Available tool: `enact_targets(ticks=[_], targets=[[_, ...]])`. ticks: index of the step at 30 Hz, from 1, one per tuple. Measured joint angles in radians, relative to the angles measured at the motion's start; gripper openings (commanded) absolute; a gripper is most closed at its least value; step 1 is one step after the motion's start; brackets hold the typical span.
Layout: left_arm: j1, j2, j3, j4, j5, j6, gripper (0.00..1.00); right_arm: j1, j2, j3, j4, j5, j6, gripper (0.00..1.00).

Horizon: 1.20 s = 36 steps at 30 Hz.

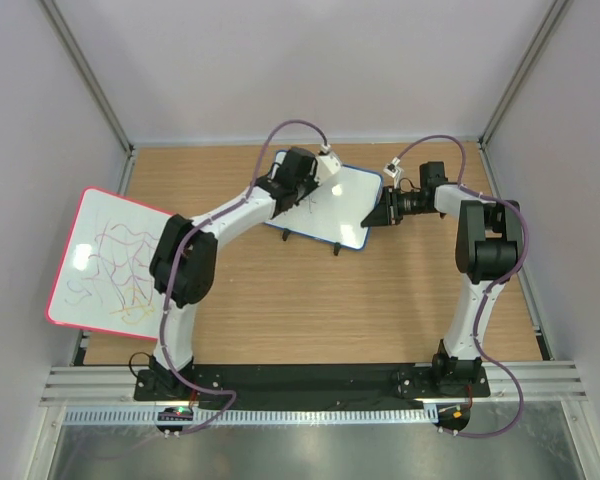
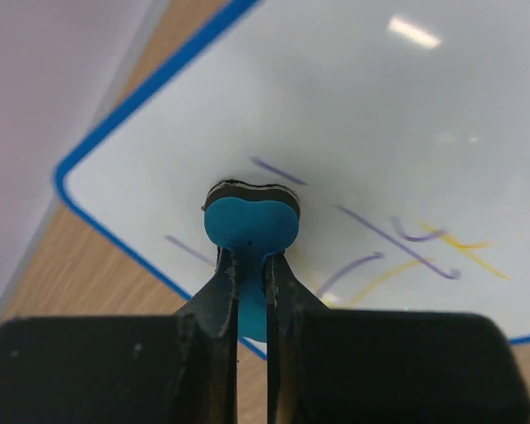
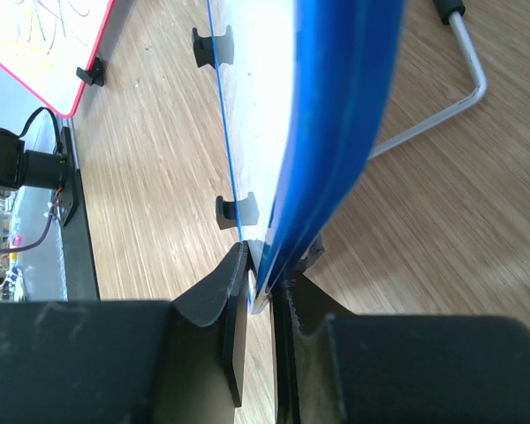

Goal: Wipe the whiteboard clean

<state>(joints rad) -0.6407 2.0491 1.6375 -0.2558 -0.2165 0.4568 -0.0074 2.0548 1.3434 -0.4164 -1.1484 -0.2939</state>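
A: Checking the left gripper (image 2: 252, 261): state?
B: Clenched on a blue eraser (image 2: 250, 225). The eraser's dark pad rests against the whiteboard (image 2: 380, 115), near one rounded corner.
A: Right gripper (image 3: 263, 265)?
B: Clamped on the whiteboard's right edge; the blue frame sits between its fingers (image 3: 225, 291).
A: Whiteboard location?
B: On the table (image 1: 280, 300), at the far centre, between the two grippers. Black feet (image 3: 214, 44) line its near edge. A bent wire leg (image 3: 470, 84) shows behind it.
A: Surface condition?
B: Purple and yellow pen marks (image 2: 397, 243) lie just beside the eraser. The area beyond them is clean.
A: Other items?
B: A red-framed board (image 1: 110, 260) with scribbles lies at the table's left edge, well apart from the whiteboard.
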Motion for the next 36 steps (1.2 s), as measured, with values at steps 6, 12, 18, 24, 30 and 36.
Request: enact_targets(ticks=[6, 12, 18, 24, 30, 36], targets=[[0.094, 0.066, 0.133, -0.004, -0.052, 0.023, 0.00, 0.000, -0.001, 0.000, -0.004, -0.011, 0.001, 0.01], [0.070, 0.074, 0.132, 0.000, -0.065, 0.023, 0.00, 0.000, -0.002, 0.000, -0.018, -0.014, 0.001, 0.01], [-0.019, 0.023, 0.011, 0.011, -0.048, 0.013, 0.00, 0.000, -0.002, 0.000, -0.020, -0.011, 0.001, 0.01], [-0.131, 0.014, -0.059, 0.009, -0.025, -0.006, 0.00, 0.000, -0.002, 0.000, -0.019, 0.002, 0.000, 0.01], [-0.153, 0.019, -0.057, 0.002, 0.007, -0.012, 0.00, 0.000, -0.002, 0.000, -0.018, 0.006, 0.000, 0.01], [-0.096, 0.020, -0.037, -0.009, 0.060, -0.012, 0.00, 0.000, -0.002, 0.000, -0.007, 0.010, 0.000, 0.01]])
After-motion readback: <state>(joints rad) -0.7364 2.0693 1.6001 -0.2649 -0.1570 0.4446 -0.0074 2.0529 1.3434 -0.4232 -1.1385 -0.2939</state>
